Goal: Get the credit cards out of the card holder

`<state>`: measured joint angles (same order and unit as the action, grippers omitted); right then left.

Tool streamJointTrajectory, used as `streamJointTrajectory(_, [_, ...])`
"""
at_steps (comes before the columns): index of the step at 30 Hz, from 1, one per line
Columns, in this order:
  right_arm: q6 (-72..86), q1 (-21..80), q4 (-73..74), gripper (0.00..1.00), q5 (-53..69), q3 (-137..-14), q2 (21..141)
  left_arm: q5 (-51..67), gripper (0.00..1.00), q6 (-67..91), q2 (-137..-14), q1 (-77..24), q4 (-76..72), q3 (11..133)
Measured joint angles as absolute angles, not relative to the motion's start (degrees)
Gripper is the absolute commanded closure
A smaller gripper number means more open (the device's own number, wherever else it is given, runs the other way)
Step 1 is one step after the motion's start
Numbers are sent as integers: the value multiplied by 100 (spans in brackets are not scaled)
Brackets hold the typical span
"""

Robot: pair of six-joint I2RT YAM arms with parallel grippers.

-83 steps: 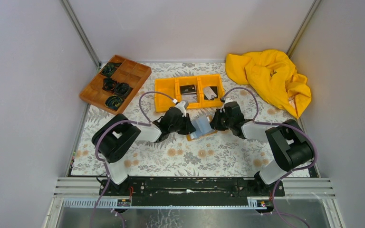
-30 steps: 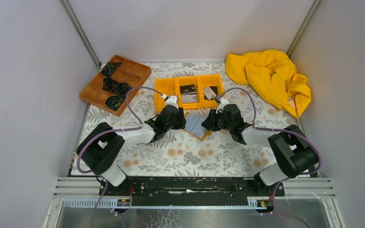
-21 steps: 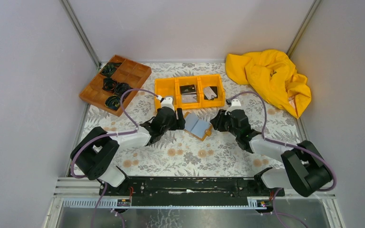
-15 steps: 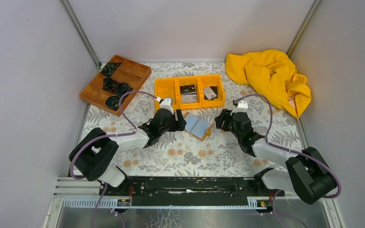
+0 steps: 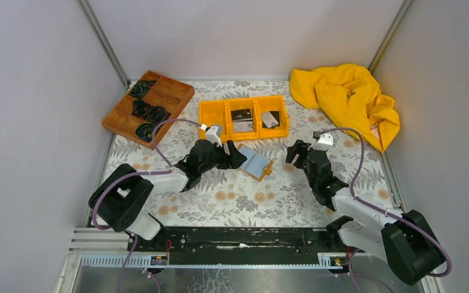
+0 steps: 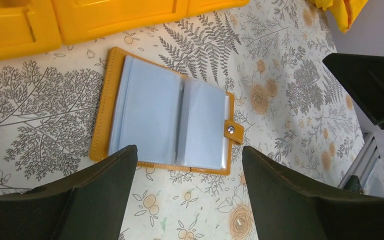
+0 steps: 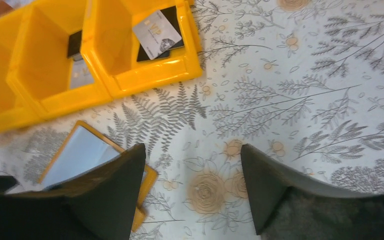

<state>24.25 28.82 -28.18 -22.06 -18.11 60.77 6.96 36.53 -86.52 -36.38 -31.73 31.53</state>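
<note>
Card holder point(image 6: 165, 125) lies spread flat on the patterned cloth, pockets up and looking empty. Cards point(image 7: 156, 34) sit in the yellow bin point(image 7: 145, 75) just behind. Left gripper point(image 6: 187, 152) hovers above the holder, jaws apart, empty. Right gripper point(image 7: 191, 150) likewise, off to the side.

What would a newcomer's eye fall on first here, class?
The crumpled yellow cloth in the far right corner stands out most. Next comes the orange bin at the far middle, with cards in it, and the open card holder lying flat just in front of it.
</note>
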Motion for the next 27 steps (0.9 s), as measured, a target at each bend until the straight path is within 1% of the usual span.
streamJointTrajectory(1, [2412,2882,-2823,88,-2239,-1761,6016,788,15,3701,-8652,-3583,-3280,3079])
streamJointTrajectory(2, [2394,2882,-2816,98,-2261,-1728,5996,858,15,3741,-8652,-3546,-3332,3033])
streamJointTrajectory(3, [2355,2882,-2814,100,-2287,-1712,5999,906,15,3767,-8652,-3518,-3367,3006])
streamJointTrajectory(4, [2392,2882,-2810,97,-2300,-1699,6005,943,14,3798,-8652,-3494,-3393,2995])
streamJointTrajectory(5, [2381,2882,-2805,79,-2305,-1695,6005,989,14,3822,-8652,-3472,-3424,2995])
streamJointTrajectory(6, [2377,2882,-2805,57,-2303,-1695,6005,1022,13,3850,-8652,-3457,-3461,2995])
streamJointTrajectory(7, [2375,2882,-2808,42,-2303,-1695,6003,1052,13,3876,-8652,-3439,-3496,2995])
streamJointTrajectory(8, [2401,2882,-2805,43,-2305,-1695,5999,1079,13,3896,-8654,-3433,-3531,2995])
streamJointTrajectory(10, [2338,2882,-2808,95,-2303,-1688,5981,1138,12,3916,-8654,-3428,-3599,2995])
streamJointTrajectory(11, [2322,2882,-2814,99,-2287,-1680,5970,1155,12,3920,-8654,-3426,-3629,2995])
streamJointTrajectory(12, [2263,2882,-2821,90,-2274,-1673,5970,1164,11,3922,-8654,-3426,-3651,2995])
streamJointTrajectory(13, [2276,2882,-2821,59,-2228,-1671,5975,1166,11,3927,-8654,-3426,-3662,2995])
streamJointTrajectory(14, [2283,2882,-2821,42,-2189,-1671,5979,1166,11,3933,-8654,-3426,-3664,2995])
streamJointTrajectory(15, [2281,2882,-2825,30,-2167,-1671,5986,1166,10,3933,-8654,-3422,-3664,2995])
streamJointTrajectory(16, [2287,2882,-2823,23,-2152,-1671,5990,1166,10,3933,-8654,-3420,-3671,2995])
streamJointTrajectory(18, [2268,2882,-2818,17,-2132,-1671,5990,1166,10,3933,-8652,-3409,-3671,2995])
streamJointTrajectory(19, [2268,2882,-2818,16,-2132,-1671,5990,1164,9,3933,-8654,-3406,-3671,2995])
streamJointTrajectory(27, [2274,2882,-2816,15,-2025,-1671,6136,1160,9,3933,-8654,-3404,-3671,2995])
